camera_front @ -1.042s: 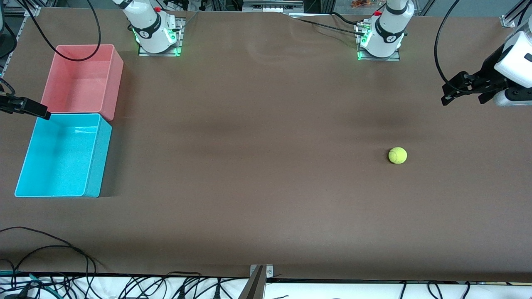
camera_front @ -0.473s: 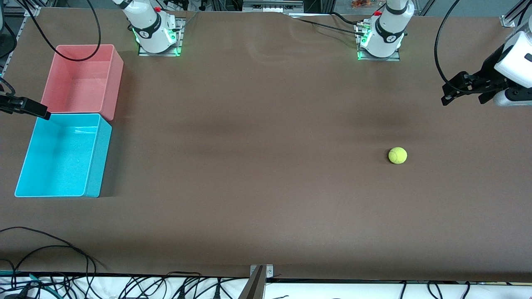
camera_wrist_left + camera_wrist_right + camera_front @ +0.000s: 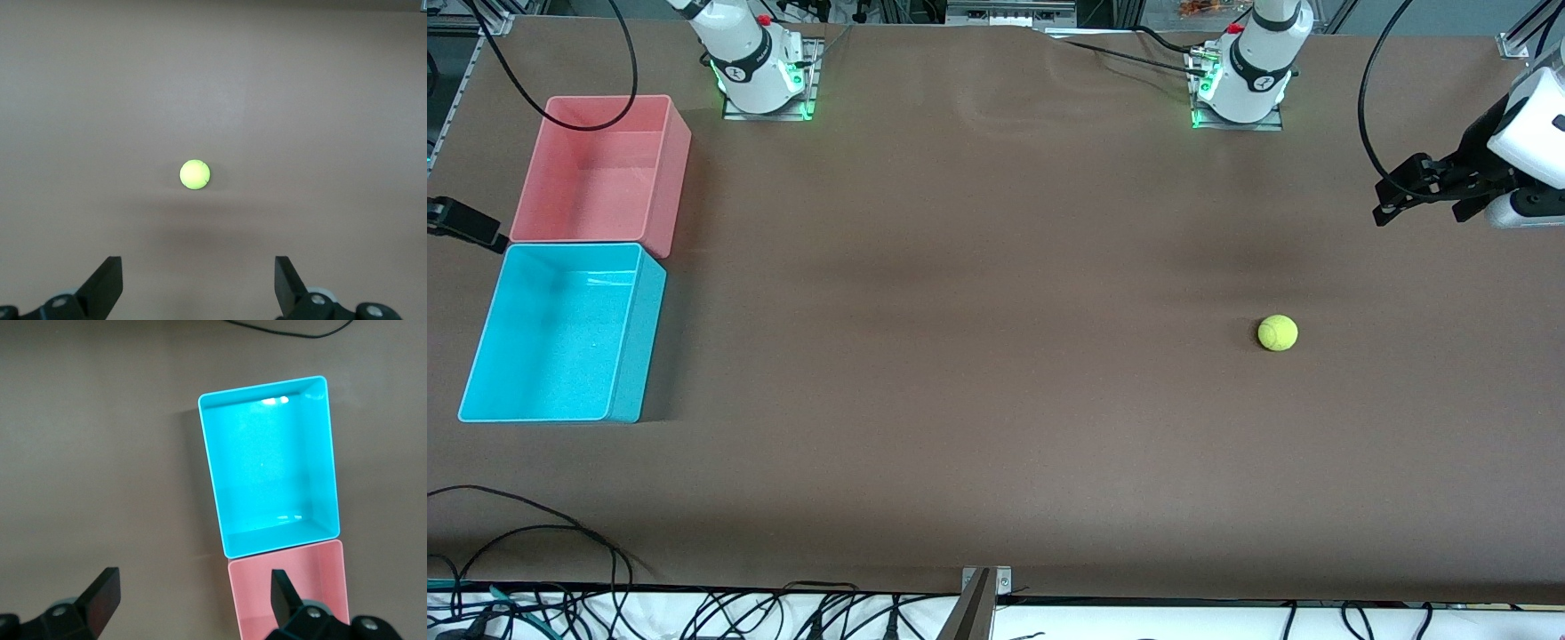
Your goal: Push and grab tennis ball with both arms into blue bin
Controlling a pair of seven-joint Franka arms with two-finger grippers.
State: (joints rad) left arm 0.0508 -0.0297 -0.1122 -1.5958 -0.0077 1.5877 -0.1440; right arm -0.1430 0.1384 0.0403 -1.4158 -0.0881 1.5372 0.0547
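Tennis ball (image 3: pixel 1278 332) alone on brown surface (image 3: pixel 996 400), toward left arm's end. Blue bin (image 3: pixel 624 356) touching pink bin (image 3: pixel 671 169) at right arm's end. Left gripper (image 3: pixel 198 288) fingers wide above ball; right gripper (image 3: pixel 193 600) fingers wide above bins.

High front camera faces the arm bases, wrist cameras look straight down at table (image 3: pixel 996 400).

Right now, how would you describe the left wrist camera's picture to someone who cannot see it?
A small yellow-green tennis ball sits alone on a plain brown table. At the picture's edge, the two black fingers of the left gripper stand wide open, holding nothing, up in the air short of the ball.
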